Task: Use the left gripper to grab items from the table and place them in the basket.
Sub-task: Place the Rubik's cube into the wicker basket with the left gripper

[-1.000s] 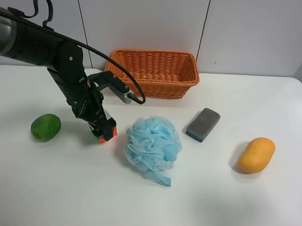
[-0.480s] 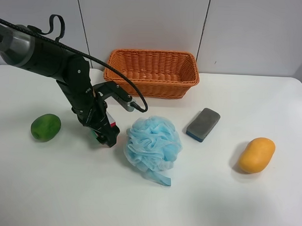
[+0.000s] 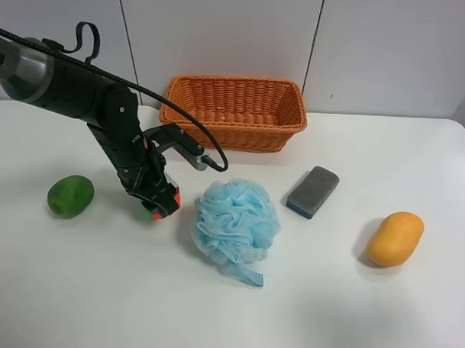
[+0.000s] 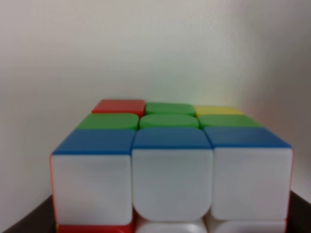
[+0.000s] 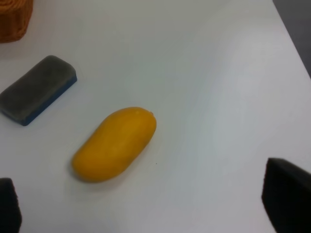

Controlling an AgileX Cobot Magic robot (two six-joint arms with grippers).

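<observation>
The left gripper (image 3: 160, 198) is clamped on the puzzle cube (image 3: 168, 204), its black fingers flanking the cube's sides in the left wrist view. The cube sits low at the table (image 3: 98, 291), between the green mango (image 3: 70, 196) on the left and the blue bath pouf (image 3: 235, 224) just to its right; whether it touches the surface cannot be told. The basket (image 3: 234, 136) stands at the far edge, beyond the cube. The grey eraser (image 3: 313, 191) and the yellow mango (image 3: 395, 238) lie further right. The right gripper (image 5: 148, 206) is spread wide above the table near the yellow mango, holding nothing.
</observation>
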